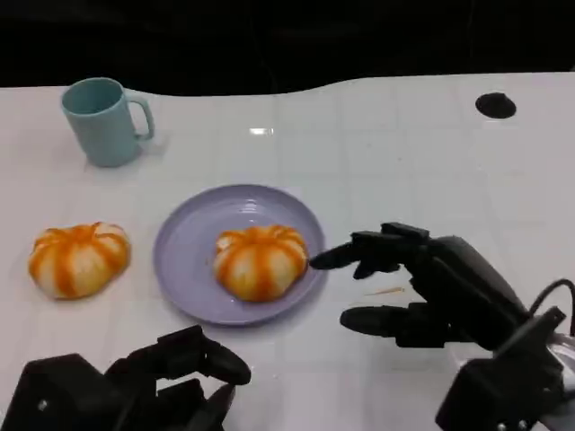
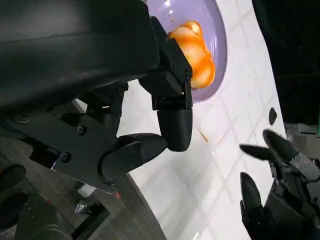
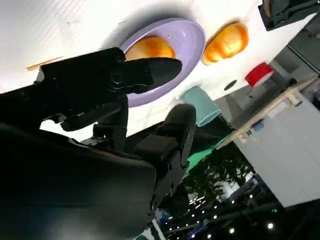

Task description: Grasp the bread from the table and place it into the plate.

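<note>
Orange-striped bread point(image 1: 260, 260) is already sitting in the plate point(image 1: 180, 247); the right hand point(image 1: 422, 287) is hovering beside it, fingers spread, holding nothing.

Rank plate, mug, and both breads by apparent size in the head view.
1. plate, clearly largest.
2. The bread on the plate and the bread on the table look about the same; no ranking between them.
3. mug, slightly smaller, though farther from the camera, so unsure.
</note>
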{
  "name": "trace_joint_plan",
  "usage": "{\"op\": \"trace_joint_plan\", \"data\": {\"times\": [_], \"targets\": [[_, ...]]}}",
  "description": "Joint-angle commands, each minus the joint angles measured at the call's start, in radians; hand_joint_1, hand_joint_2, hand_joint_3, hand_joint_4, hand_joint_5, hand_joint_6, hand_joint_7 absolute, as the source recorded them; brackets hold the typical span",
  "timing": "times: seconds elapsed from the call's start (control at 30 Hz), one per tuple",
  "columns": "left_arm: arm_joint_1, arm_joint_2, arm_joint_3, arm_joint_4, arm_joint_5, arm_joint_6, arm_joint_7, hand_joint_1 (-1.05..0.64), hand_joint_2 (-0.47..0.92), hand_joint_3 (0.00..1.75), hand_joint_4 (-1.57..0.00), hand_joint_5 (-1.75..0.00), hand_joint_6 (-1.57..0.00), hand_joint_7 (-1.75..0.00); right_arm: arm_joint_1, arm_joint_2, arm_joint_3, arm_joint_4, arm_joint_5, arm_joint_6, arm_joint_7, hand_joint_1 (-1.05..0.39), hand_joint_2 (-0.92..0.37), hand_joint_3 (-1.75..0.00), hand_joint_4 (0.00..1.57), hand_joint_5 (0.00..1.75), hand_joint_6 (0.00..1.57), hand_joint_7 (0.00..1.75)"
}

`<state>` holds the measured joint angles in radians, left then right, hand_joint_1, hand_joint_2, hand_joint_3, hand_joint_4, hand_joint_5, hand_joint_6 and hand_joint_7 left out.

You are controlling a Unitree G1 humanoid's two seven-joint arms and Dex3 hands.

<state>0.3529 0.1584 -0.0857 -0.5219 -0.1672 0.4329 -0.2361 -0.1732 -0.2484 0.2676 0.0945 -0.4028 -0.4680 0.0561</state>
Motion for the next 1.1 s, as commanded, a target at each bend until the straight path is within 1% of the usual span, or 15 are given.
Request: {"op": "trace_joint_plan", "data": {"times": [0.03,0.07,0.13,0.17,0.27,0.4,0.5,0.63,0.77,0.93,1.1], "targets": [[0.001,0.005,0.004,0.001,0.001,-0.003,0.006,-0.23,0.68,0.89,-0.68,-1.75,-0.63,-1.33,0.059,-0.038,-0.049,-0.049,0.026,-0.016,0.001,-0.19,-0.49,-1.01,0.64,1.45,0.71,0.92],[0.001,0.004,0.004,0.000,0.000,-0.003,0.007,-0.23,0.68,0.89,-0.68,-1.75,-0.63,-1.34,0.073,-0.045,-0.059,-0.060,0.029,-0.020,0.001,-0.14,-0.46,-1.06,0.70,1.44,0.77,0.92],[0.000,0.003,0.004,0.000,0.000,-0.001,0.008,-0.24,0.68,0.89,-0.68,-1.75,-0.63,-1.34,0.099,-0.054,-0.075,-0.084,0.035,-0.015,0.006,-0.10,-0.44,-1.09,0.76,1.45,0.83,0.93],[-0.001,0.003,0.004,-0.001,0.000,0.000,0.009,-0.24,0.68,0.89,-0.68,-1.75,-0.63,-1.34,0.113,-0.059,-0.083,-0.099,0.040,-0.007,0.011,-0.08,-0.43,-1.15,0.79,1.50,0.86,0.99],[-0.002,0.002,0.007,-0.002,-0.005,0.005,0.007,-0.23,0.68,0.90,-0.68,-1.75,-0.63,-1.34,0.153,-0.067,-0.109,-0.143,0.051,0.019,0.025,-0.05,-0.37,-1.29,0.84,1.62,0.88,1.11],[-0.007,0.010,0.004,0.001,0.003,-0.002,0.005,-0.25,0.67,0.90,-0.68,-1.75,-0.62,-1.34,0.213,-0.087,-0.138,-0.200,0.056,0.050,0.045,-0.01,-0.32,-1.41,0.86,1.69,0.89,1.23],[-0.009,0.011,0.004,0.001,0.005,0.001,0.006,-0.25,0.67,0.90,-0.69,-1.75,-0.62,-1.34,0.244,-0.100,-0.155,-0.220,0.055,0.045,0.051,0.00,-0.29,-1.43,0.88,1.72,0.89,1.31],[-0.008,0.016,0.002,-0.001,0.010,-0.002,0.005,-0.26,0.66,0.90,-0.70,-1.75,-0.62,-1.34,0.292,-0.110,-0.176,-0.249,0.058,0.041,0.058,-0.01,-0.27,-1.44,0.89,1.74,0.87,1.35],[-0.006,0.015,0.006,0.001,0.005,-0.006,0.002,-0.27,0.66,0.90,-0.71,-1.75,-0.63,-1.34,0.344,-0.118,-0.190,-0.290,0.031,0.059,0.054,-0.04,-0.23,-1.44,0.90,1.75,0.85,1.38],[-0.009,0.025,0.003,0.002,0.019,-0.014,0.001,-0.27,0.67,0.89,-0.70,-1.75,-0.63,-1.34,0.393,-0.108,-0.204,-0.315,0.014,0.088,0.046,-0.02,-0.22,-1.46,0.91,1.75,0.84,1.40],[-0.010,0.029,0.006,0.004,0.012,-0.013,-0.002,-0.27,0.68,0.88,-0.70,-1.75,-0.62,-1.34,0.409,-0.097,-0.203,-0.305,-0.007,0.100,0.027,-0.01,-0.22,-1.45,0.90,1.75,0.83,1.42]]}}
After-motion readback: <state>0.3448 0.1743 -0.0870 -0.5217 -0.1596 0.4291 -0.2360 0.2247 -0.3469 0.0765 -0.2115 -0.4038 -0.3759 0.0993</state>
